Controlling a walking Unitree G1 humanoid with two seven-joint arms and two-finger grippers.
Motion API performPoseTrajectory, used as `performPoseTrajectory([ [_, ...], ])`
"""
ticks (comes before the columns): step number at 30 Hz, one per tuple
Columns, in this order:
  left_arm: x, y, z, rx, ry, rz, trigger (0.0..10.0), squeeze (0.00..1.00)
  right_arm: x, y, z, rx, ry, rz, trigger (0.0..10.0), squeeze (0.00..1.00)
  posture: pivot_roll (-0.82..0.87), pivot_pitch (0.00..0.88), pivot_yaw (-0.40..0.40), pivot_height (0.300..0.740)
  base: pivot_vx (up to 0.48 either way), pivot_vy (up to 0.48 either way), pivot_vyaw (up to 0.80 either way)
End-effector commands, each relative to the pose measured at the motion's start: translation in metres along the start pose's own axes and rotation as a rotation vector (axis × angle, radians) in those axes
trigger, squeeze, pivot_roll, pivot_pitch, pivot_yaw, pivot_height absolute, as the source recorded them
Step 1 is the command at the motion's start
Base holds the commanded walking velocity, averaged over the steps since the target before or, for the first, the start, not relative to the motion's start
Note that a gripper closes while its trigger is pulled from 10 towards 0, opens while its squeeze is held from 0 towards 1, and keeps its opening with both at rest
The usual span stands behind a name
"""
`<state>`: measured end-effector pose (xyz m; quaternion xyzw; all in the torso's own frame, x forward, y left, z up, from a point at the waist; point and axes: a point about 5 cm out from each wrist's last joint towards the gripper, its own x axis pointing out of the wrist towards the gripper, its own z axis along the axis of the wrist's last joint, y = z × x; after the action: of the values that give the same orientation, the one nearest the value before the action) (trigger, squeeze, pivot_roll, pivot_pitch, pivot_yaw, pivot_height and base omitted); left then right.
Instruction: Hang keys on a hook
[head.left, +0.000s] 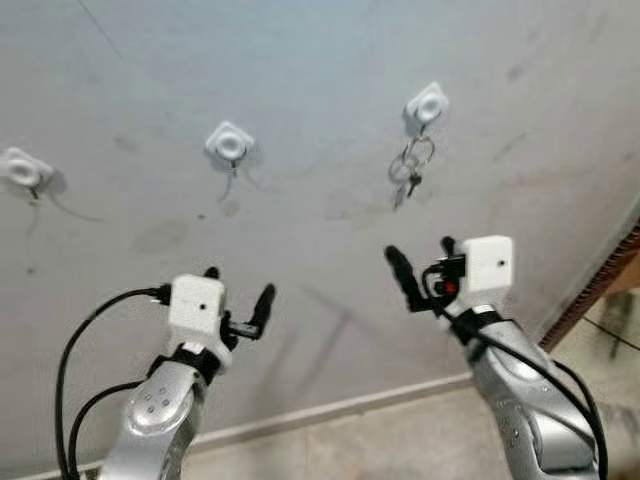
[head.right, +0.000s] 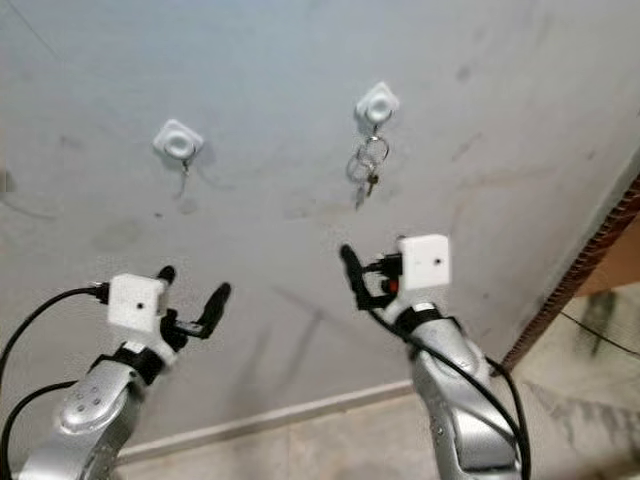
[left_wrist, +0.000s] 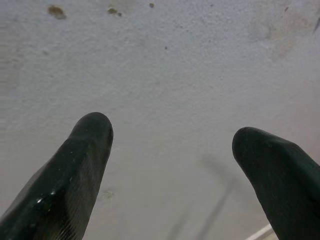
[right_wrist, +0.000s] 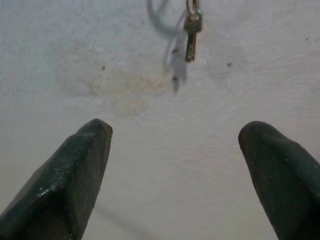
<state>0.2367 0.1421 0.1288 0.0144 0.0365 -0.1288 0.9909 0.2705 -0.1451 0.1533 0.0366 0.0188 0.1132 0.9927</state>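
Keys (head.left: 410, 172) hanging on right hook (head.left: 427, 103), long axis vertical, flat against wall (head.left: 320, 60); task looking done. Right gripper (head.left: 423, 268) sitting just below keys, fingers spread, grasping nothing. Left gripper (head.left: 238, 296) farther left, also released. Middle hook (head.left: 230, 142) and left hook (head.left: 22, 167) bare. Nothing blocking.

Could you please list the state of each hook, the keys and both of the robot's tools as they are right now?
keys: hanging from the right hook, held by neither tool.
right hook: on the wall, carrying the keys.
middle hook: on the wall, no keys on it.
left hook: on the wall, no keys on it.
left tool: open, empty, raised before the wall.
right tool: open, empty, below the keys.
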Motion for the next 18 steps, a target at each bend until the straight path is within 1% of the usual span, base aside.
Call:
performPoseTrajectory([
  [1,-0.001,0.005,0.0005,0.021,0.003,0.016,10.0,0.0,0.0027,0.0072,0.0016,0.026,-0.002,0.024,10.0,0.0,0.03,0.044,0.07,0.74,0.0,0.0,0.0],
  [13,0.0013,0.0032,0.0005,0.019,-0.002,0.009,10.0,0.0,0.005,0.006,0.0027,0.021,0.004,0.021,10.0,0.0,0.02,0.037,0.068,0.74,0.0,0.0,0.0],
  [16,0.0021,0.0037,0.0006,0.015,-0.005,0.014,10.0,0.0,0.0061,0.0066,0.0035,-0.001,-0.006,0.008,10.0,0.0,0.02,0.035,0.068,0.74,0.0,0.0,0.0],
  [18,0.0021,0.0034,0.0002,0.013,-0.004,0.014,10.0,0.0,0.0062,0.0066,0.003,0.013,-0.009,0.001,10.0,0.0,0.02,0.032,0.068,0.74,0.0,0.0,0.0],
])
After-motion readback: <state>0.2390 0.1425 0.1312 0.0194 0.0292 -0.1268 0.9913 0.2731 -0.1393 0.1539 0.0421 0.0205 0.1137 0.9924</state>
